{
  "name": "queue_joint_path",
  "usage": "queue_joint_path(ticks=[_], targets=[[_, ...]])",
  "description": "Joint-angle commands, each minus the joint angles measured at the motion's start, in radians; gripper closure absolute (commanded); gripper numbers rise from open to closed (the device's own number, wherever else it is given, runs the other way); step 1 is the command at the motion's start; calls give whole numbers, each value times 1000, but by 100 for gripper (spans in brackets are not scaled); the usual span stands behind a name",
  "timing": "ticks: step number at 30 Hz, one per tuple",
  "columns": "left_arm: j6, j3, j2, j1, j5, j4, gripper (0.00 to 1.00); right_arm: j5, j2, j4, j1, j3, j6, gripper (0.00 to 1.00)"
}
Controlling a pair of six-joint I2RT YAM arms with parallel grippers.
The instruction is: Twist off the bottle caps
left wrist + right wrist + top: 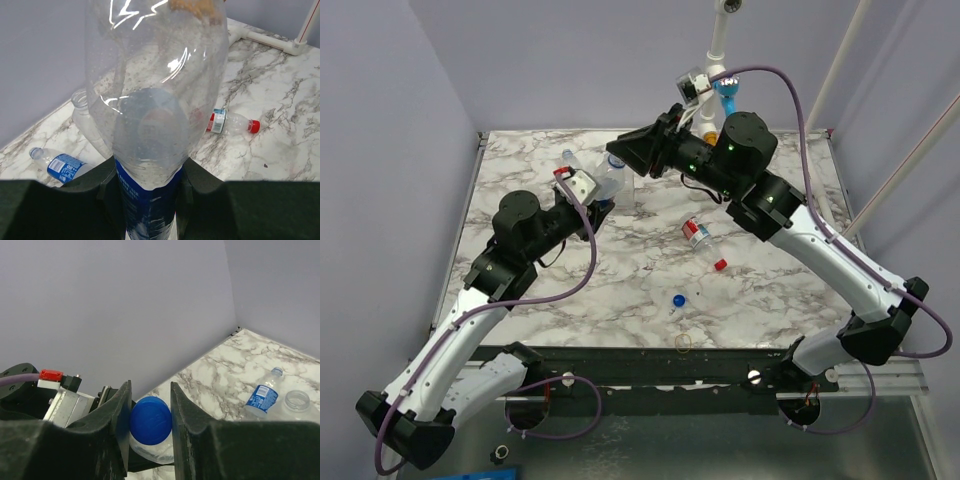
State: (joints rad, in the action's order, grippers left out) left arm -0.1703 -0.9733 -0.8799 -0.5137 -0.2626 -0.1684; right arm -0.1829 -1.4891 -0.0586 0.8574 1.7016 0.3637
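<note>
blue-label bottle [155,100] up over the table [640,265], long side running from left claw [147,185], clamped on its bottom end, to right claw [149,399], pinched on the blue cap [150,421] pointing at it

The held bottle [155,100] is cut off by the upper edge of the left wrist view, and its near end is lost between the fingers of the left gripper [148,197]. Left of the held bottle, a wide clear bottle [82,112] is partly covered by it. In the right wrist view the held bottle's body is hidden behind the blue cap [150,420]; from above, that cap is visible at the tips of the right gripper [618,160]
</note>
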Motion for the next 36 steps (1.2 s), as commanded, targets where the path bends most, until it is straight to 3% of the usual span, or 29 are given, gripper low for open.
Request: queue_joint_path(ticks=[1,5,8,12,16,23,30,36], targets=[[6,31,32,1,-39,13,100,70,74,-56,4,53,-135,94],[20,47,45,2,-32,14,100,115,140,-108,3,12,-203,94],[36,56,55,1,-13,24,100,61,189,-169,3,-86,-233,93],[60,71,65,1,46,71,98,-15,253,-194,3,-325,-232,82],[61,51,77,2,128,93,97,-19,285,-90,3,-614,-182,79],[76,48,99,3,118,84,95,-47,214,80,3,-862,-124,79],[75,28,96,3,100,67,95,11,85,238,5,-997,-60,83],[85,30,83,3,83,70,95,67,29,320,5,-1054,-23,73]])
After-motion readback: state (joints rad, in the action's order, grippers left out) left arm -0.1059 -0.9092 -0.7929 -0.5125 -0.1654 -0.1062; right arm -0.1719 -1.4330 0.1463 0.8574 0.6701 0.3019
